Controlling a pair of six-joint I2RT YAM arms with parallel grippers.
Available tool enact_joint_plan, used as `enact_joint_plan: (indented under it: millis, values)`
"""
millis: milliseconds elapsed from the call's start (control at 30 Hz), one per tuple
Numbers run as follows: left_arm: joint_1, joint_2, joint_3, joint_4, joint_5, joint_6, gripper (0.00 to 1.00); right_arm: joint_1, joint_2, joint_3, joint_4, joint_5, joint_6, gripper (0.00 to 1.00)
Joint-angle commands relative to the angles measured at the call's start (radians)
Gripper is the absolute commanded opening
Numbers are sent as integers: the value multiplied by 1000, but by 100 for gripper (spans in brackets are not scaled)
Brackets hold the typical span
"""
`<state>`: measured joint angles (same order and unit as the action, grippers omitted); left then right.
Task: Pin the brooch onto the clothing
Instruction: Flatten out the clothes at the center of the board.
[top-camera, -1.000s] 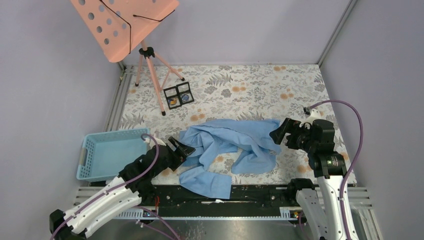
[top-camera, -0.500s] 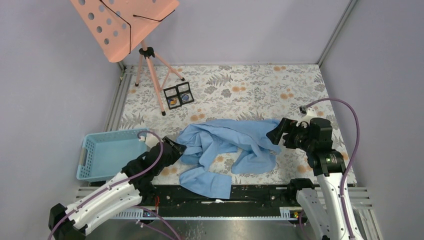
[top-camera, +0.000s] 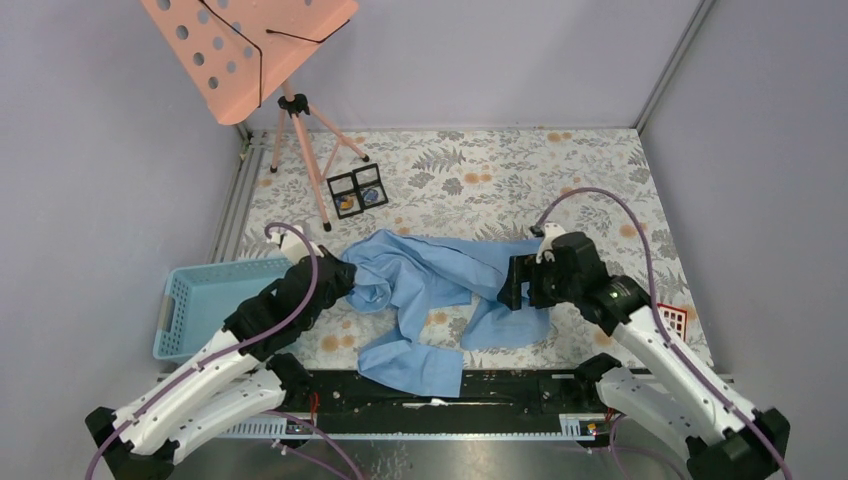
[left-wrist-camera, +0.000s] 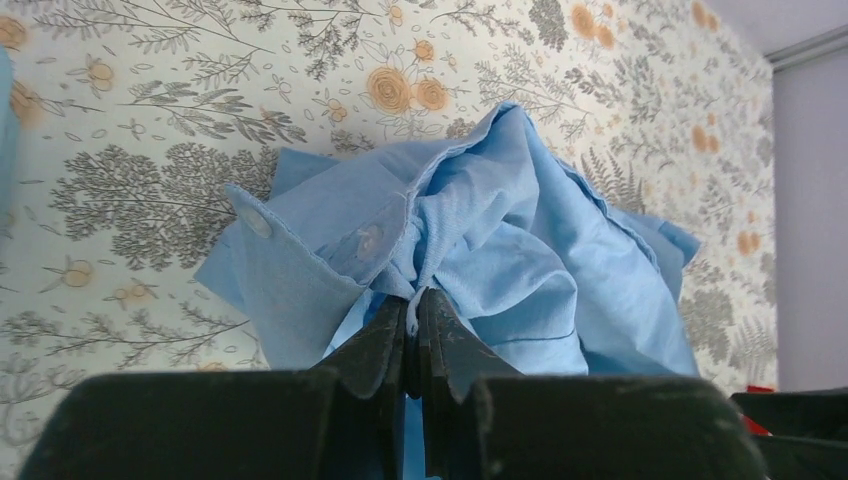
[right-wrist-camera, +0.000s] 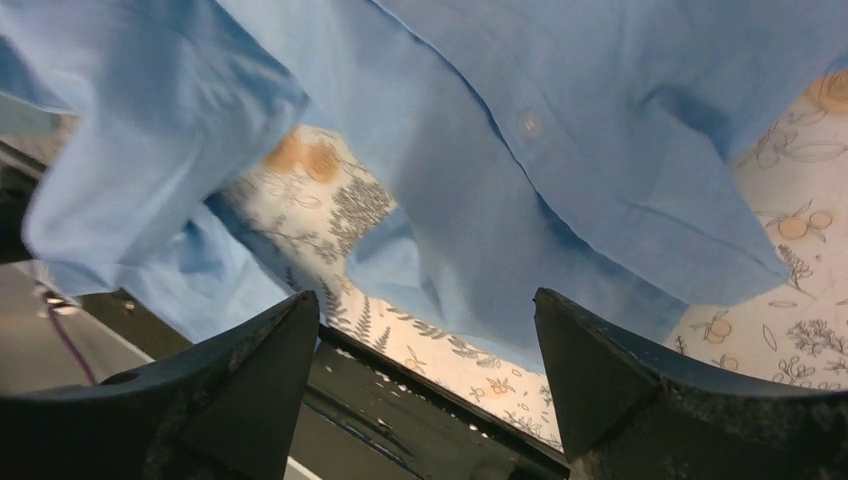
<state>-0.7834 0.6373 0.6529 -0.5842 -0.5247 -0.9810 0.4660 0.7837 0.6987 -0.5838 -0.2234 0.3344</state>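
Note:
The clothing, a crumpled light blue shirt (top-camera: 440, 285), lies in the middle of the flowered table. My left gripper (top-camera: 345, 282) is at its left edge. In the left wrist view that gripper (left-wrist-camera: 412, 310) is shut on a pinched fold of the shirt (left-wrist-camera: 520, 230), beside a buttoned cuff (left-wrist-camera: 300, 250). My right gripper (top-camera: 510, 285) hovers over the shirt's right part. Its jaws stand wide open (right-wrist-camera: 425, 305) with nothing between them, above the fabric (right-wrist-camera: 520, 130). Small orange and blue pieces sit in a black case (top-camera: 357, 190); I cannot tell if one is the brooch.
A light blue plastic basket (top-camera: 205, 305) stands at the near left beside my left arm. A pink music stand (top-camera: 250, 45) on a tripod (top-camera: 300, 150) is at the far left. A small red object (top-camera: 676, 320) lies near the right edge.
The left gripper has closed on the shirt's left edge and drawn it up and back. The right arm has swung left over the shirt, jaws still open.

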Motion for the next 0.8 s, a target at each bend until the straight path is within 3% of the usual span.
enact_joint_plan:
  millis: [0,333,400,500,600,633,767]
  values:
    - [6,0,79,-48,-25,99,0,98,79,-22,48,153,38,84]
    - [8,35,200,-100,31,219,0,149,229,7,158,317,38,65]
    - [8,48,228,-103,42,238,0,149,248,24,186,302,34,53]
    - [8,65,274,-103,60,261,0,149,261,52,207,274,36,25]
    - [9,81,319,-104,74,290,0,149,233,94,168,324,14,5]
    - [11,92,336,-102,79,303,0,149,220,122,136,378,-3,0]
    - [36,155,443,-74,153,374,0,147,174,338,-42,683,-100,0]
